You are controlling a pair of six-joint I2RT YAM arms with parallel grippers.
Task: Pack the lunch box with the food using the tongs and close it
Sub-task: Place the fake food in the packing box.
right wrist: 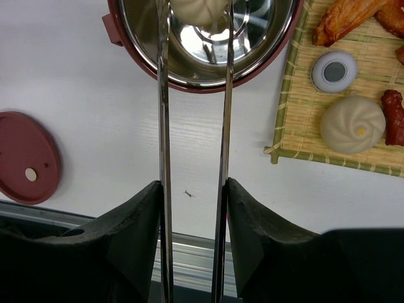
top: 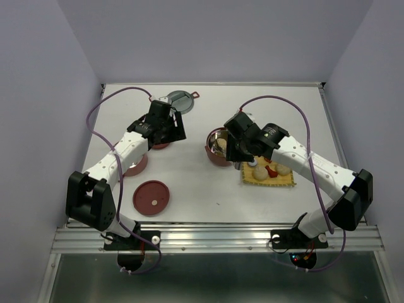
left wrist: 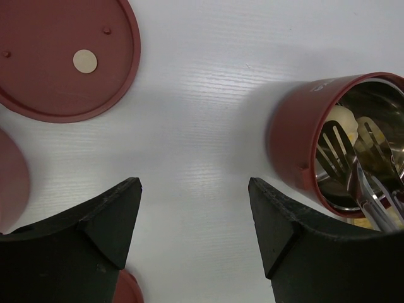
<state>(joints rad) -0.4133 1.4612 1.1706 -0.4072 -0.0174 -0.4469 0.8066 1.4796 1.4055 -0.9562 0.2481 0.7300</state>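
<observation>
Tongs (right wrist: 164,113) | clenched in right claw (right wrist: 192,189) | tips flank bun (right wrist: 199,9) in bowl (right wrist: 252,38) | left claw (left wrist: 194,189) released

The left tool (left wrist: 194,183) hangs with its jaws wide apart and nothing between them, over bare white tabletop (left wrist: 202,95). This open lane runs between the flat dark-red round lid with a pale centre dot (left wrist: 63,57) and the round dark-red bowl with a shiny steel inside (left wrist: 297,126). The bowl's mouth is partly barred by the long thin silver tongs (right wrist: 163,126), which are clamped in the right tool (right wrist: 192,186) and reach over the rim. Just beside the bowl, the yellow woven mat (right wrist: 303,126) with food on it closes that flank. Two more dark-red round pieces (top: 137,166) crowd the space under the left arm. A grey round lid with a red tab (top: 178,100) lies by the far edge.
</observation>
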